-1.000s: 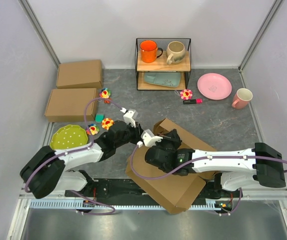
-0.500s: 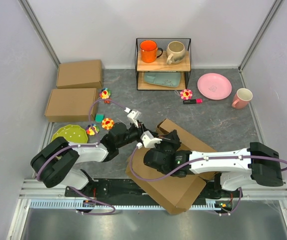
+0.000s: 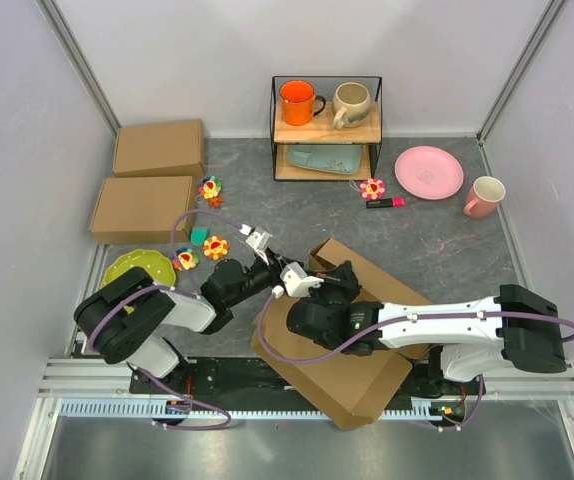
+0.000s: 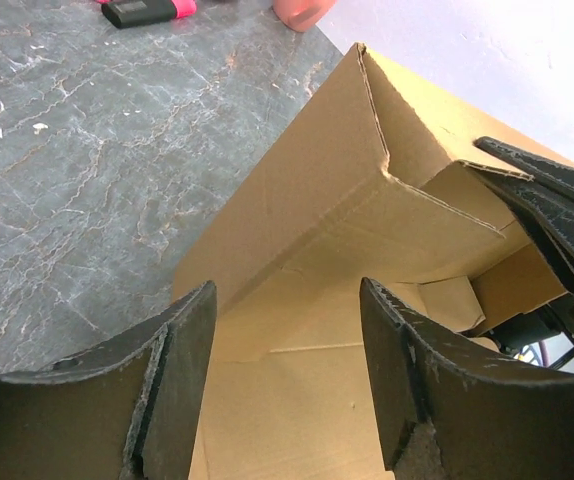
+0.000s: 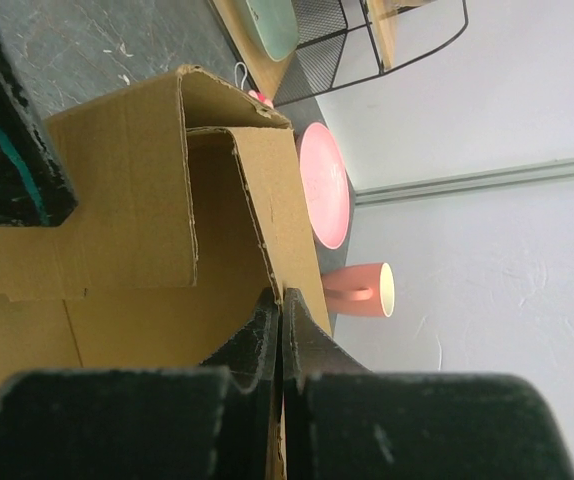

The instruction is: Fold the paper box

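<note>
**Half-raised box between both arms, free floor behind and to the right**

The paper box (image 3: 362, 385), a large piece of plain brown corrugated cardboard with its flaps partly stood up, lies askew on the grey marbled table top (image 3: 437, 235) just in front of the two arms. Its near corner reaches over the black rail at their bases. Its far corner points toward the black wire shelf with wooden boards (image 3: 376, 120).

The left gripper (image 4: 287, 300) has its jaws spread. The box's flat floor shows in the gap, and nothing touches either pad. A raised side wall with a creased, folded-in edge stands just beyond its tips.

The right gripper (image 5: 280, 300) has its fingers pressed together, with the tips against the upper edge of a raised wall. Whether any cardboard is nipped between them cannot be told.

Grey table top shows from the box back to the shelf, and rightward as far as the pink mug (image 3: 484, 196) and the round pink plate (image 3: 429, 172).

The left side is tighter. Small colourful flower toys (image 3: 215, 246) and a yellow-green dotted plate (image 3: 137, 268) sit just beside the left arm. Two closed brown cardboard boxes (image 3: 142, 208) lie beyond them, by the wall.
</note>
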Robot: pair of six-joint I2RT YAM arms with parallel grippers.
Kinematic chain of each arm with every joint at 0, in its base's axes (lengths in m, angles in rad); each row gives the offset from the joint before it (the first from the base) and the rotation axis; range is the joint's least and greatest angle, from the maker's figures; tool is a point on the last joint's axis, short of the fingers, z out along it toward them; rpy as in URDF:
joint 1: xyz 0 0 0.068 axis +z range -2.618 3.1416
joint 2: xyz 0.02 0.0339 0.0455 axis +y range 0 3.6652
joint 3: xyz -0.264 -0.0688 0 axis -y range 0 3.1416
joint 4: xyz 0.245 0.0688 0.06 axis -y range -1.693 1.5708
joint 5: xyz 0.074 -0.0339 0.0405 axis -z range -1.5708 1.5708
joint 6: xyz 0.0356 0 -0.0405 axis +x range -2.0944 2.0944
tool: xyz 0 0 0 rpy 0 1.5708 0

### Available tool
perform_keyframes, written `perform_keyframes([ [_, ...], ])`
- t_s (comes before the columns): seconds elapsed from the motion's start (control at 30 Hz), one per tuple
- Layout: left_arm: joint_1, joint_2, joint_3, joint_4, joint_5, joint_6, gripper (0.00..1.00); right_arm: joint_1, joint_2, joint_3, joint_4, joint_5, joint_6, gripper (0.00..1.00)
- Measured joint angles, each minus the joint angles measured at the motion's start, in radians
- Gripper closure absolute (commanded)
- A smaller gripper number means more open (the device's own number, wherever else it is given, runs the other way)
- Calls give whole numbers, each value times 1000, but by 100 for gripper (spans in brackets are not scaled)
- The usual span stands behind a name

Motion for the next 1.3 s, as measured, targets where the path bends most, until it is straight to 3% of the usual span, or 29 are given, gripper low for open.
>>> perform_keyframes([
  [0.1, 0, 37, -2, 50, -2, 25, 28, 0, 0, 8, 0, -17, 0, 100],
  [0.47, -8, 156, 16, 98, -5, 172, 27, -7, -25, 18, 0, -83, 18, 100],
  [1.13, -13, 86, 42, 73, 3, 302, 23, -31, -55, 18, 26, -156, 26, 100],
  [1.27, -15, 61, 50, 73, 8, 328, 24, -34, -56, 18, 32, -164, 26, 100],
  [1.3, -16, 60, 55, 73, 9, 336, 29, -34, -56, 18, 34, -164, 26, 100],
])
